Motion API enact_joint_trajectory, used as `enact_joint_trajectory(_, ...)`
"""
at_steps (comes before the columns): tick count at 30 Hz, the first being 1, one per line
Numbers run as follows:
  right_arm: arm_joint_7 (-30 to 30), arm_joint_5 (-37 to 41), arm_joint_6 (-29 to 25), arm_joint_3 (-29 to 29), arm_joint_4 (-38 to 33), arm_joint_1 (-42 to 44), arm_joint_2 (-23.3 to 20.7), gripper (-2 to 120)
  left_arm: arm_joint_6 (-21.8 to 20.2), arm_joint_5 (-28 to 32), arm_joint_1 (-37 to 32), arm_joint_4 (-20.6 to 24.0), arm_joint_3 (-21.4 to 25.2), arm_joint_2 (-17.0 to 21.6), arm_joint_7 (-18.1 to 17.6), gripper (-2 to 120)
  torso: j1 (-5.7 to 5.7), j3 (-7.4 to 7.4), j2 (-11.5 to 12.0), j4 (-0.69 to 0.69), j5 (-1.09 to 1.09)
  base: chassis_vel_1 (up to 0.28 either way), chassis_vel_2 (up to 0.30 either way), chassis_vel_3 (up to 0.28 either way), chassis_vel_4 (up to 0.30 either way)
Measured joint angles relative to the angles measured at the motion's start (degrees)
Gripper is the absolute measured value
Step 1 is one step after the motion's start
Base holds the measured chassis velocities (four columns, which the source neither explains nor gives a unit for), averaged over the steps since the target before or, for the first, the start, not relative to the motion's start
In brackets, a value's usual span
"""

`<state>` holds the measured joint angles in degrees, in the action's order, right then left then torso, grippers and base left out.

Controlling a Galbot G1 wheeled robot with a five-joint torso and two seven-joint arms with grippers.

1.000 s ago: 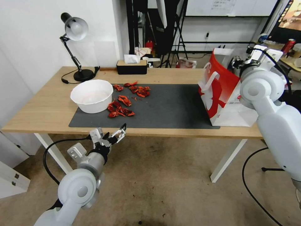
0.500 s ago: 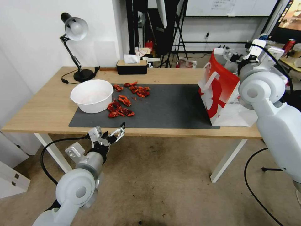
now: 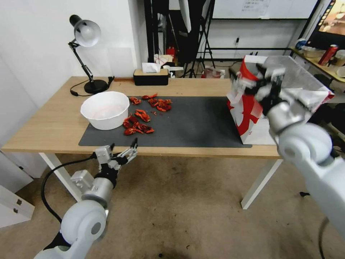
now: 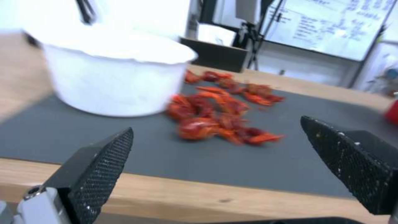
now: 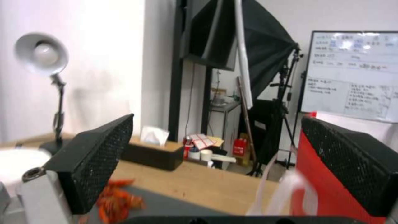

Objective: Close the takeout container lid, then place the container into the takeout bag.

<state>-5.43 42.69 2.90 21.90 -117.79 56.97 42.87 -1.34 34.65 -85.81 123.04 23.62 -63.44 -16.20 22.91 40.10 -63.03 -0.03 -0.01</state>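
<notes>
Red-and-white takeout bag [image 3: 251, 108] beside raised, spread right claw [image 3: 253, 81].

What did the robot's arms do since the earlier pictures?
The right gripper swung from over the takeout bag's open top round to its front top edge, fingers open and empty. The left gripper rose a little in front of the table edge, open too. The bag, white bowl, red scraps and lamp stayed put.

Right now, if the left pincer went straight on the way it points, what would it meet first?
Probably the red crayfish pieces on the dark mat. The open left pincer hangs just off the table's front edge, aimed over it; height is hard to judge.
</notes>
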Motion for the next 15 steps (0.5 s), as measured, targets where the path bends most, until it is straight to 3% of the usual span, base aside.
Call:
enact_joint_trajectory(4, 2.8, -3.2, -5.6, 1.9, 0.8, 6.6, 0.6, 100, 5.2, -7.4, -5.0, -1.2, 3.6, -2.1, 3.2, 100, 0.0, 0.0, 0.0, 0.09, 0.03, 0.0, 0.0, 0.0, 0.0)
enact_joint_trajectory(7, 2.8, -4.5, -7.4, 3.4, 0.8, 10.0, 1.1, 100, 7.0, -9.8, -6.0, -1.8, 4.3, -2.6, 4.2, 100, 0.0, -0.01, 0.0, 0.08, 0.01, 0.0, 0.0, 0.0, 0.0)
enact_joint_trajectory(10, 2.1, -7.3, -9.5, 7.1, -0.1, 19.4, 3.5, 100, 8.9, -12.3, -7.2, -2.4, 4.5, -3.4, 3.9, 100, 0.0, -0.01, 0.0, 0.0, 0.04, 0.0, 0.0, 0.0, 0.0)
enact_joint_trajectory(15, 2.1, -10.7, -12.5, 10.5, -0.7, 28.3, 7.9, 100, 10.0, -14.0, -8.7, -2.4, 4.1, -4.1, 3.7, 100, 0.0, 0.0, 0.0, 0.03, 0.01, 0.0, 0.0, 0.0, 0.0)
